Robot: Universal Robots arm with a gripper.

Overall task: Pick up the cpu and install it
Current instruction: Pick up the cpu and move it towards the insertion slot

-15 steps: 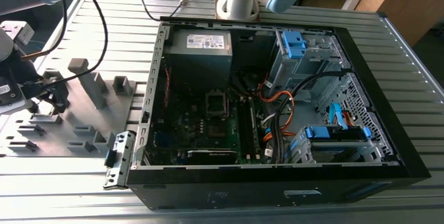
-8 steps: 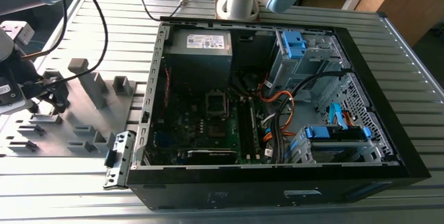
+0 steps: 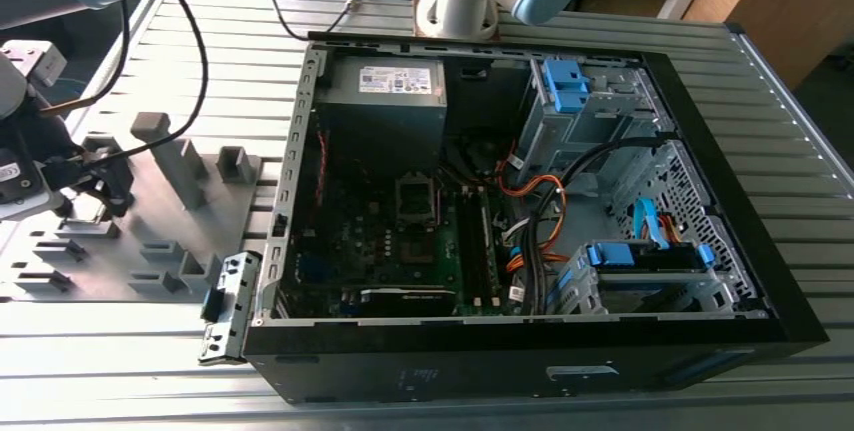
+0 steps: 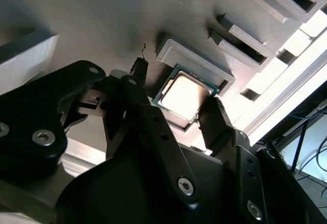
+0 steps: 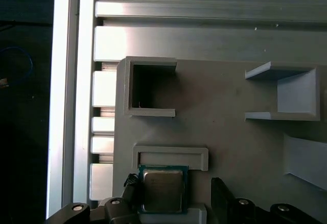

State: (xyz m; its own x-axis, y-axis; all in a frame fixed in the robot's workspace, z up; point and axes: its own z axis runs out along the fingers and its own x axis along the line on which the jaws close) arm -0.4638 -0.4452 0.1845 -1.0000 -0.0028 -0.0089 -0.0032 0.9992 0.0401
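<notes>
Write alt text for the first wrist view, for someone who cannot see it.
The cpu, a small silver-topped square chip, lies in a shallow grey holder on a grey fixture plate, with the black claw open around it. An empty square pocket stands elsewhere on the plate.

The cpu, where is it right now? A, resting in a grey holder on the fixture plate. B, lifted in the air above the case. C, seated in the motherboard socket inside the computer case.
A: in the first wrist view the cpu lies in its grey holder, the open hand straddling it.
</notes>
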